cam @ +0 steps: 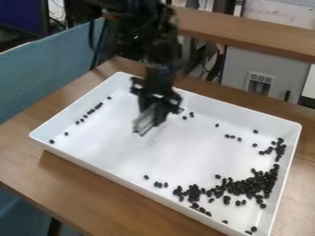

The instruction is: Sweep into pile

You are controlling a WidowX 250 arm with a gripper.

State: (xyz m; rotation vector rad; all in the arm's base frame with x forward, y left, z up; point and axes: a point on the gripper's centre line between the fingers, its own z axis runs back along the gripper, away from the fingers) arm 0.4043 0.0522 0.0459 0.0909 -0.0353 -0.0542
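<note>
Tool (155, 110) gripping pale piece (144, 122) over white tray (190, 147), wood surface (80, 184) below.
Dark beans (246, 186) mostly bunched nr tray's lower-R corner in view; a few along L side.

tray (178, 156) made of smooth, slightly glossy plastic | table (67, 177) finished in wood grain | partition (49, 69) covered in matt cloth
</note>
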